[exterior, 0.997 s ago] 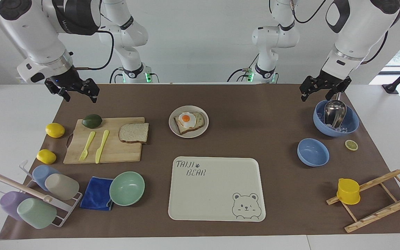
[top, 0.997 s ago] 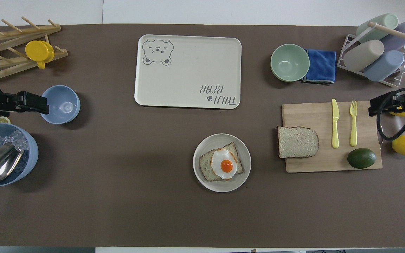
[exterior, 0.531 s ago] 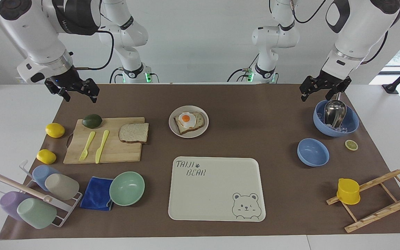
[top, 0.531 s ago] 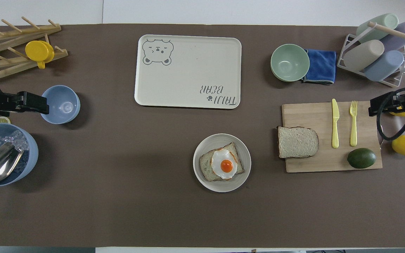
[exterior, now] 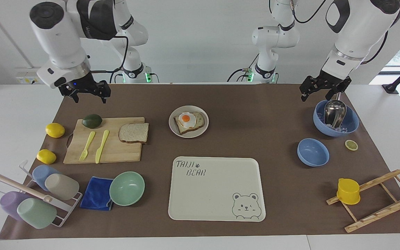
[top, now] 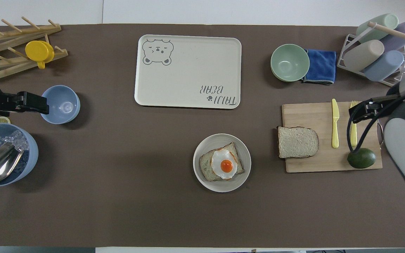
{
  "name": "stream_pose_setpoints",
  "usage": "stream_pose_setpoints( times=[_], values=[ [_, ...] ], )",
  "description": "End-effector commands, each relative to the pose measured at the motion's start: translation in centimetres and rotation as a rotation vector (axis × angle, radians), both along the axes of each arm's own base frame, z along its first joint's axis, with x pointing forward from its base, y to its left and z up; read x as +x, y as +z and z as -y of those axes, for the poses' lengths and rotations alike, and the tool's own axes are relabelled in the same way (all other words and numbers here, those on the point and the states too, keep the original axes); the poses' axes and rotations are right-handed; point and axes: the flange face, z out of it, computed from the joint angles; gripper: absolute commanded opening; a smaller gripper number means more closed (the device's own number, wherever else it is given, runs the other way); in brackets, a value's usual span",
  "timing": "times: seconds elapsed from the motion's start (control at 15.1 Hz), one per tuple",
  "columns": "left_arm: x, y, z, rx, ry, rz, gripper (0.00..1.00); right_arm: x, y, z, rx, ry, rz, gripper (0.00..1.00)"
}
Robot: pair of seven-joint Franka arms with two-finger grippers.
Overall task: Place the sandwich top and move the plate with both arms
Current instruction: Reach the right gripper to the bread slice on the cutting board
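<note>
Moved since the earlier frame: right gripper (exterior: 88, 94), shifted toward the table's middle, now raised over the mat near the avocado (exterior: 92, 121) corner of the board (exterior: 116, 152); nothing else has changed place.

Right gripper: fingers spread wide, empty.
Left gripper (exterior: 319, 91): raised beside the ice bowl (exterior: 351, 123), fingers spread wide, empty, waiting.

Bread (exterior: 134, 132): lies flat on the board at the edge toward the plate (exterior: 203, 128), one side slightly overhanging. Judged light, soft and springy, easily dented or torn; crust the firmest part. Best taken across opposite crust edges with a gentle close, or at the overhanging side where a finger can get under. Not slippery.

Plate: on the mat, beside the board toward the left arm's end, carrying toast (exterior: 196, 122) with a fried egg (exterior: 186, 118). Judged stiff, smooth, shallow-rimmed, modest in weight; liable to slide and tilt under a one-sided pinch. Take at the rim on two facing sides, one gripper each, kept level so the stack does not shift.

Tray (exterior: 217, 189): farther from the robots than the plate, bare.
</note>
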Motion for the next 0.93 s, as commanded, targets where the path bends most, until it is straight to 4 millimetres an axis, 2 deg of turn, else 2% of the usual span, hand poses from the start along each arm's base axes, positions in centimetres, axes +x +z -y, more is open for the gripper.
stream_pose_setpoints(
  times=[0.0, 0.2, 0.4, 0.66, 0.86],
  values=[
    [-0.4, 0.6, -0.3, 0.017, 0.000, 0.000, 1.00, 0.7, -4.0, -5.1, -0.112, 0.014, -0.043, 1.00],
    [-0.4, 0.6, -0.3, 0.017, 0.000, 0.000, 1.00, 1.1, -9.1, -11.5, -0.204, -0.016, -0.042, 1.00],
    [-0.4, 0.6, -0.3, 0.019, 0.000, -0.002, 1.00, 0.3, -13.4, -13.1, -0.199, -0.032, -0.015, 1.00],
    [-0.4, 0.6, -0.3, 0.019, 0.000, 0.000, 1.00, -1.2, -19.2, -17.3, -0.240, -0.096, -0.012, 1.00],
    [-0.4, 0.6, -0.3, 0.018, 0.000, -0.002, 1.00, -1.9, -21.7, -17.3, -0.283, -0.059, -0.007, 1.00]
  ],
)
